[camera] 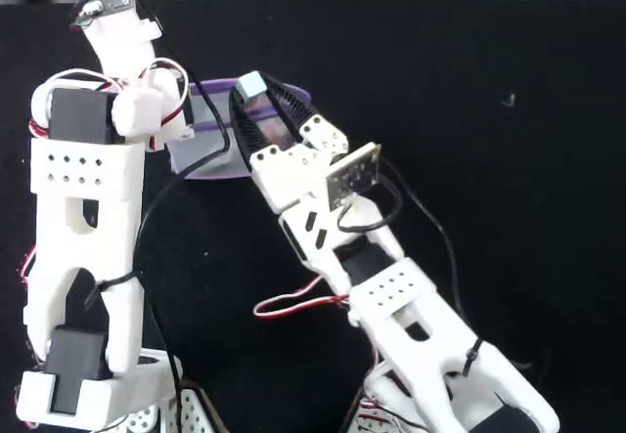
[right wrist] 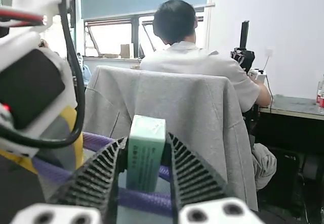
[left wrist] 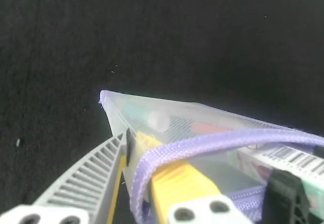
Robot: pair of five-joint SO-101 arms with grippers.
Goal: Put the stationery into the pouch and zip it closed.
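The pouch (camera: 207, 156) is found toward the far side of the black surface (camera: 509, 179), between the two arms. Its purple zip edge (left wrist: 212, 142) is pinched by the left gripper (left wrist: 132, 145), the mesh wall being caught between the grey ribbed jaw and the yellow one. Several items are seen through the translucent wall, among them a barcoded box (left wrist: 286, 159). A mint-green box (right wrist: 146, 155) is clamped upright between the jaws of the right gripper (right wrist: 147, 144), just above the pouch's purple-rimmed mouth.
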